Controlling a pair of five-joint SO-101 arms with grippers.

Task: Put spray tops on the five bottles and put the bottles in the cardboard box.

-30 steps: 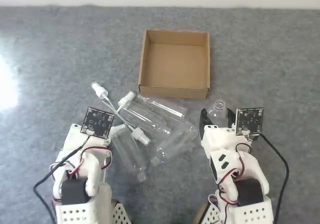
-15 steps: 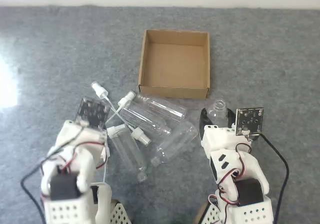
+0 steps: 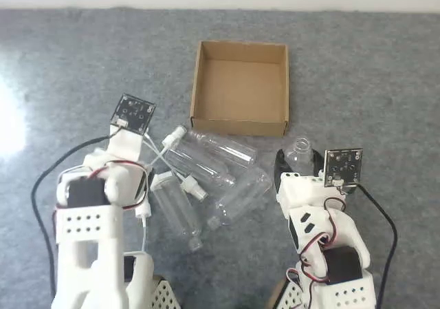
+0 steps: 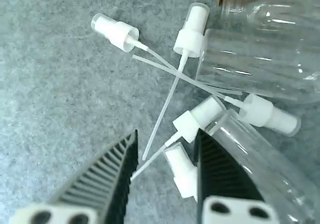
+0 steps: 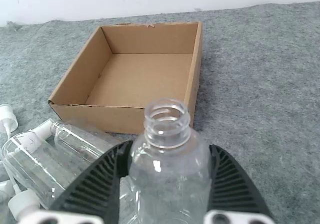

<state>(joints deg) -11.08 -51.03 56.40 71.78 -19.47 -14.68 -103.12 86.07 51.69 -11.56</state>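
Right gripper [image 5: 169, 156] is clamped round a bottle [image 5: 167, 134], one jaw on each side of the body. The bottle stands upright with its threaded neck open to the air. It is just off the near right corner of the box [image 3: 237, 125], close to it but apart. The box sits open-topped in the middle of the table [image 3: 62, 61], toward the far edge.

Over on the other side, the left gripper [image 4: 165, 139] hangs low with its jaws spread, gripping nothing. It is right above a scatter of loose spray tops [image 4: 115, 32]. I count five white tops down there on the grey surface, thin tubes crossing one another. One tube runs into the gap between the jaws, and one top lies right by the inner jaw.

Four clear bottles [image 3: 206, 164] lie on their sides in a heap between the two arms, just in front of the box's near wall. The tops are tangled along the heap's left side, toward the table's near left.
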